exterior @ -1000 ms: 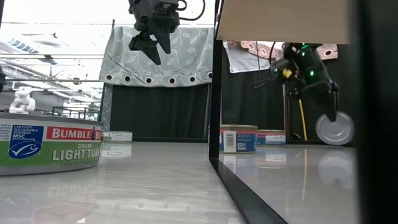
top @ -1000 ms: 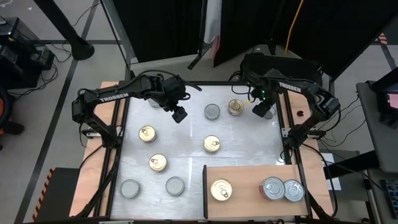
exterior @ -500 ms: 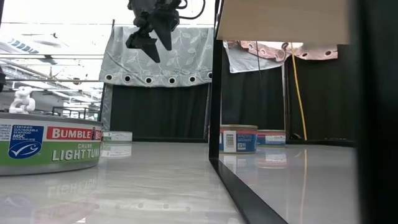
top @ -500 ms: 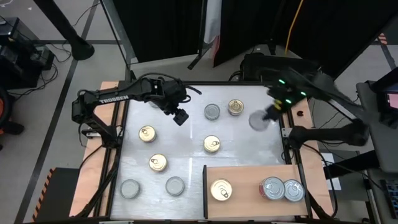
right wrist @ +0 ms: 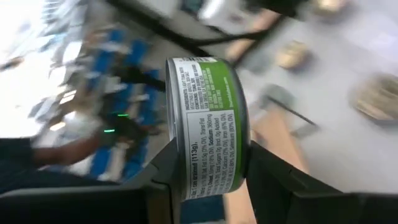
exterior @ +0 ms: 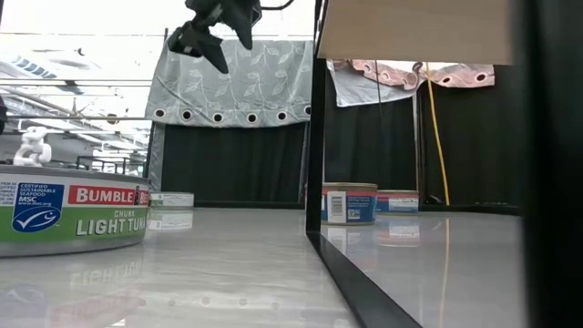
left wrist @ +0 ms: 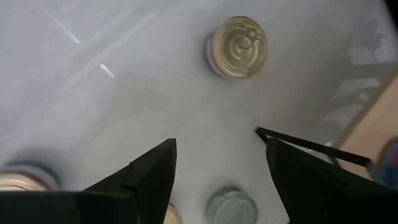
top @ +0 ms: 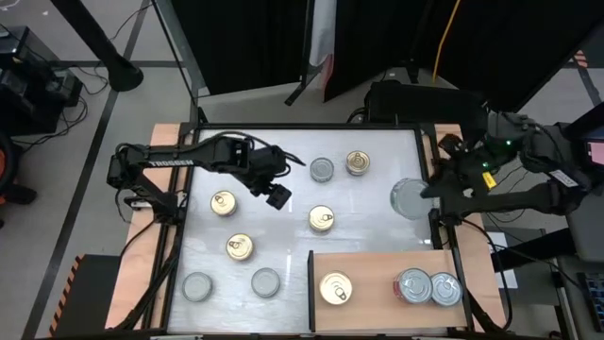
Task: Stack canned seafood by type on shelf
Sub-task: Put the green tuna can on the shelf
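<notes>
Your right gripper (right wrist: pixel 208 180) clamps a green-labelled can (right wrist: pixel 208 130), held above the table's right edge, off the shelf (top: pixel 377 269). Your left gripper (left wrist: pixel 217 171) hangs open and empty over the table (top: pixel 283 236) centre.

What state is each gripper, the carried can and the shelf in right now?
left gripper: open, empty, raised above the table.
right gripper: shut on the green-label can.
green-label can: lifted, clamped on edge between the fingers.
shelf: holds one gold-top can and two silver-top cans side by side.
</notes>
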Controlling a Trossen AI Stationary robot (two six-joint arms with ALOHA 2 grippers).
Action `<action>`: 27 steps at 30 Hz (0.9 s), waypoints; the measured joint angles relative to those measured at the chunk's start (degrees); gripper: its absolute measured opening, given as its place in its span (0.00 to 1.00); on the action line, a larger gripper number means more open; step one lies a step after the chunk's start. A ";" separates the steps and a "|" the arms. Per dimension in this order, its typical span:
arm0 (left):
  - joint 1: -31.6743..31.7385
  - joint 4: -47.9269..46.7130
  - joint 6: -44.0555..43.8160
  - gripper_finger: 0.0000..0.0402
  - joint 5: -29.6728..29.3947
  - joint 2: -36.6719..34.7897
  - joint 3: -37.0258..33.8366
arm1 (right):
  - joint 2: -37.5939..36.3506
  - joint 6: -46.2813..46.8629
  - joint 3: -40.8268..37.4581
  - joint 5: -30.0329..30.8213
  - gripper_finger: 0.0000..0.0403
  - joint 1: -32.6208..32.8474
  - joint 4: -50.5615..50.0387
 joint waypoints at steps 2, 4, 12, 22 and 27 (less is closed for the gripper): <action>-1.08 0.06 -1.58 0.62 -0.02 0.00 0.69 | 2.92 0.05 0.01 -4.61 0.30 0.88 6.71; -1.86 0.15 -2.26 0.62 -0.02 -0.02 1.22 | 6.09 0.16 0.02 -9.36 0.30 2.61 10.74; -3.39 0.04 -3.68 0.62 -1.18 -0.02 2.99 | 17.02 -6.60 -0.04 -11.64 0.30 14.71 2.65; -3.39 0.06 -0.56 0.62 -3.21 -0.02 3.08 | 30.81 -10.52 -0.07 -8.55 0.30 24.87 1.58; -3.39 0.06 -0.11 0.62 -3.23 -0.02 3.08 | 35.75 -13.83 -0.07 -9.04 0.30 27.37 1.54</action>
